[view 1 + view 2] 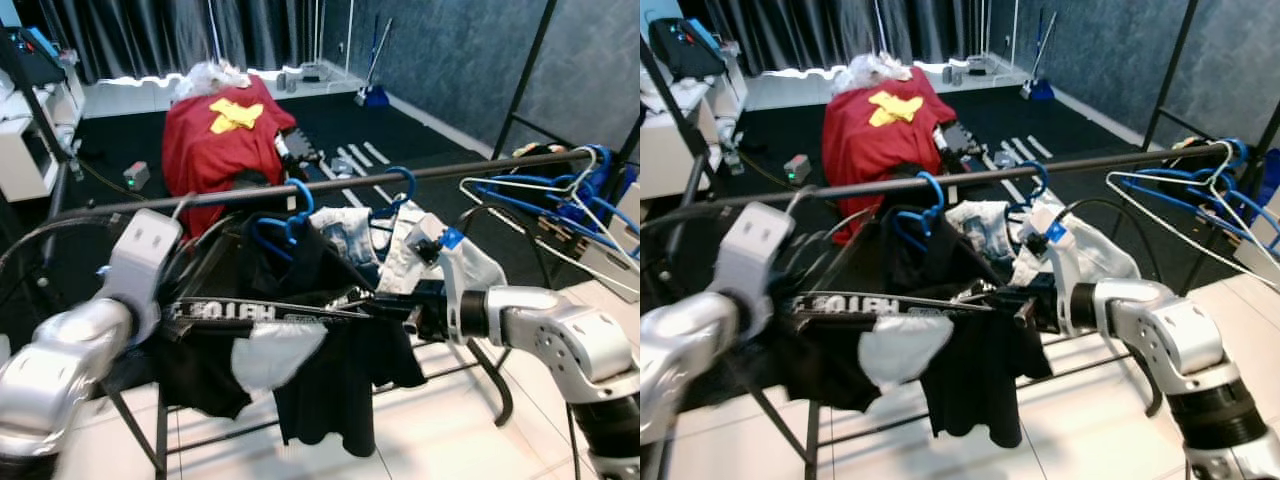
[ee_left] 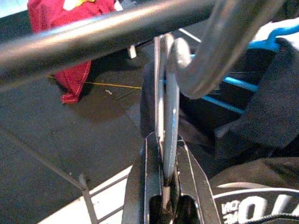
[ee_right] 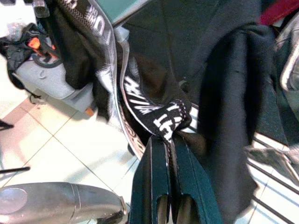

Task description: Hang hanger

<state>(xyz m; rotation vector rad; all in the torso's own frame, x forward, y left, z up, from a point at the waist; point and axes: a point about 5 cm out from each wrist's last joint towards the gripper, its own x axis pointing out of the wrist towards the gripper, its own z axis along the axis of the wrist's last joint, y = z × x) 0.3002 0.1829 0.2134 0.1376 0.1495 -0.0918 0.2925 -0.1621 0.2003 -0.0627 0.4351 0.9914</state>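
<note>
Nearest, at lower left of the head views: left pincer [image 2: 163, 186] clamped narrow on the metal stem of the hanger [image 2: 164, 116], its grey hook [image 2: 219, 42] curling up at the black rail [image 1: 330, 182] but apparently not yet over it. At lower right: right pincer [image 3: 170, 172] pinched shut on the lettered waistband [image 3: 154, 112] of the black garment [image 1: 330, 390] draped on that hanger, in the middle of the frame below the rail. To do this step well, by judgement: lift the hook clear above the rail, bring it across, then lower until the curve seats on the bar; keep the stem upright so the hook mouth faces the rail; support the cloth with the right side so its weight does not twist the hanger; choose the gap left of the blue hangers already hung, to avoid tangling; release only once the hook bears the load. Count, nearer to farther: two pincers, both gripping; one hanger in hand; two blue hooks [image 1: 300, 200] over the rail at centre; a cluster of spare hangers [image 1: 560, 200] at the right end, blue and white, too tangled to count; one red garment [image 1: 225, 140] with a yellow mark, heaped beyond the rail at upper centre.
</note>
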